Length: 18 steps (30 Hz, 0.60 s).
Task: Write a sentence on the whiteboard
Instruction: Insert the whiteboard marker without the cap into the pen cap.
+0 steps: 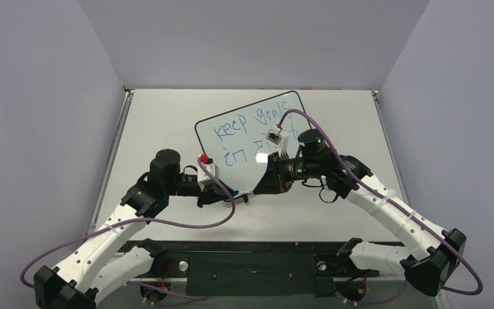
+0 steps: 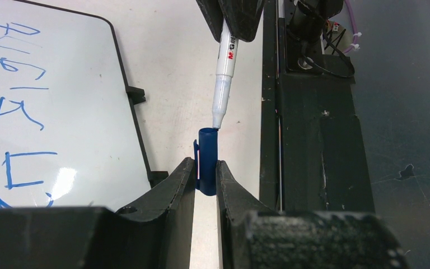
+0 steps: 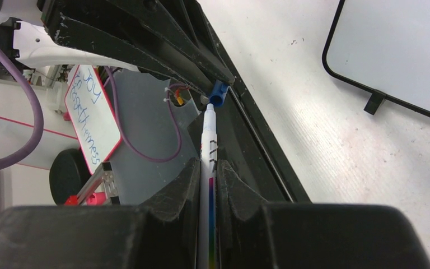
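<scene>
The whiteboard (image 1: 241,145) lies tilted at mid-table, and the sentence (image 1: 251,122) runs across it in blue marker in two uneven lines. My left gripper (image 2: 205,168) is shut on a blue marker cap (image 2: 207,148) just off the board's near edge. My right gripper (image 3: 209,165) is shut on a white marker (image 3: 208,131). Its tip meets the open mouth of the cap (image 3: 218,96). In the top view both grippers, left (image 1: 230,193) and right (image 1: 260,187), face each other in front of the board. The marker (image 2: 224,73) points down into the cap.
A black rail (image 2: 308,140) runs along the table's near edge. The board's black clip feet (image 2: 136,94) stick out from its near long edge. A small red-rimmed board (image 3: 89,117) stands off the table. Purple cables loop over both arms.
</scene>
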Each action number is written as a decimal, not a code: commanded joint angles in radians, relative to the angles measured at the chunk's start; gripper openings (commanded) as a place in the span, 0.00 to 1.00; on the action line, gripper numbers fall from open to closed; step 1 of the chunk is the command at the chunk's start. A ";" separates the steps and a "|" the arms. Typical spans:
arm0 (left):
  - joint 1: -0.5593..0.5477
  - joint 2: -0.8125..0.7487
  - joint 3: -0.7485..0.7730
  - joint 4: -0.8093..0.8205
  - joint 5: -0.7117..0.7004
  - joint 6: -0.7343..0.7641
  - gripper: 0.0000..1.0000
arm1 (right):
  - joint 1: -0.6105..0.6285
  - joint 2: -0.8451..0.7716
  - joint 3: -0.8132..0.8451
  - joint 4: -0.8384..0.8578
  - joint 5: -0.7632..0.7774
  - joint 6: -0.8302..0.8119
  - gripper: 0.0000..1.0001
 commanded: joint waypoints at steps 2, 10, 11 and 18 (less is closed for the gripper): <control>-0.007 -0.015 0.004 0.024 0.023 0.012 0.00 | 0.013 0.015 -0.004 0.016 0.017 -0.020 0.00; -0.008 -0.017 0.005 0.024 0.032 0.012 0.00 | 0.018 0.024 -0.004 0.016 0.023 -0.021 0.00; -0.008 -0.017 0.005 0.024 0.035 0.012 0.00 | 0.020 0.025 -0.004 0.016 0.023 -0.021 0.00; -0.015 -0.019 0.003 0.021 0.031 0.012 0.00 | 0.022 0.020 0.004 0.016 0.043 -0.021 0.00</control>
